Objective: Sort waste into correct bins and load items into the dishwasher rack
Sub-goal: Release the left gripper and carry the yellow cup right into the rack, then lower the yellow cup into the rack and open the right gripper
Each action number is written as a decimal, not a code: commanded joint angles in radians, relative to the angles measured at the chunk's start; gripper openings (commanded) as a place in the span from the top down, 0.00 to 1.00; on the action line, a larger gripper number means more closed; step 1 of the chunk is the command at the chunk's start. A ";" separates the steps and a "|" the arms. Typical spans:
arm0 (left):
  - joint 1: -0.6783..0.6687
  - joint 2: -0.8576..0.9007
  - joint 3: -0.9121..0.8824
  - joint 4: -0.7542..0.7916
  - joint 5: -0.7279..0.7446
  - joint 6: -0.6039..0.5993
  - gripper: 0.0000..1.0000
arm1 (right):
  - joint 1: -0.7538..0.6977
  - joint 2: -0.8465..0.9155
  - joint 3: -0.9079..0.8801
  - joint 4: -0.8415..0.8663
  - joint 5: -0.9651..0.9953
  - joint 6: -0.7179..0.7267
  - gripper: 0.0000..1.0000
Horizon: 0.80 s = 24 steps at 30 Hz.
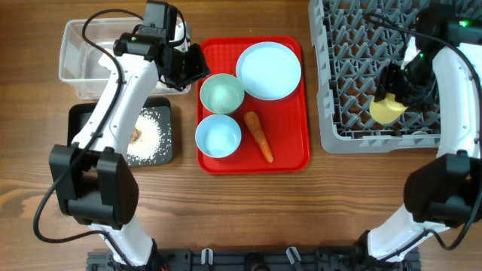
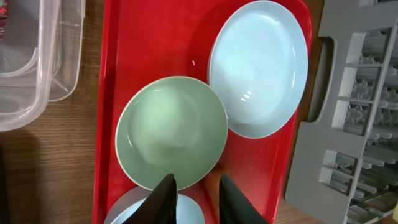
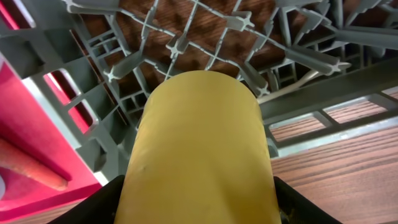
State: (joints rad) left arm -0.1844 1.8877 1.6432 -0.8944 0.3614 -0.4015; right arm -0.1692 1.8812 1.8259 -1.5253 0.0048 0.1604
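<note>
The yellow cup (image 3: 199,143) loomed closest, pinched at its sides by the right end effector (image 3: 196,205) and held low inside the dishwasher rack (image 1: 354,113), near the middle of the rack's near wall, right of the red tray (image 1: 290,154).

Taking that tray as the marker and going from its left: the clear tub (image 1: 83,53) stood off its far left corner, and the black tray (image 1: 167,120) lay just beside its left edge, holding the rice (image 1: 151,139) and the brown lump (image 1: 135,135). The left end effector (image 2: 198,202) hovered over the tray's left half, fingers a narrow gap apart with nothing between them, above the far left rim of the green bowl (image 2: 171,130). Also on the tray were the light blue bowl (image 1: 218,135), the plate (image 1: 269,69) and the carrot (image 1: 258,135). The rack stood just off the tray's right edge.

It looked like the loading step, cup first. Next, I judged, the cup wanted seating between the pegs before letting go, with the rack's near wall close by. The left fingers would need to spread wider to take the green bowl's rim. That bowl sat hard against the plate and close to the other bowl, so its tub-side rim offered the freest approach. The bare desk (image 1: 263,211) in front of the tray gave spare room.
</note>
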 commanded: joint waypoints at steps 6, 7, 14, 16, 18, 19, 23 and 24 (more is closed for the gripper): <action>-0.008 0.007 0.006 -0.009 -0.060 0.009 0.77 | -0.001 0.074 -0.017 0.016 0.013 -0.003 0.36; -0.008 0.007 0.006 -0.011 -0.060 0.009 0.77 | -0.001 0.077 -0.027 0.021 0.013 -0.004 0.36; -0.008 0.007 0.006 -0.018 -0.060 0.009 0.76 | -0.001 0.077 -0.095 0.101 0.014 -0.004 0.36; -0.008 0.007 0.006 -0.020 -0.060 0.009 0.76 | -0.001 0.077 -0.104 0.117 0.014 -0.004 0.36; -0.008 0.007 0.006 -0.022 -0.060 0.009 0.76 | -0.001 0.077 -0.116 0.133 0.013 -0.004 0.36; -0.008 0.007 0.006 -0.023 -0.061 0.009 0.76 | -0.001 0.077 -0.121 0.138 0.013 -0.003 0.36; -0.008 0.007 0.006 -0.024 -0.061 0.009 0.75 | -0.001 0.077 -0.136 0.150 0.013 -0.003 0.36; -0.008 0.007 0.006 -0.024 -0.064 0.009 0.75 | -0.001 0.077 -0.137 0.150 0.013 -0.003 0.36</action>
State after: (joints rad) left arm -0.1883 1.8877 1.6432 -0.9173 0.3111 -0.4015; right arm -0.1692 1.9461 1.7061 -1.3746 0.0044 0.1596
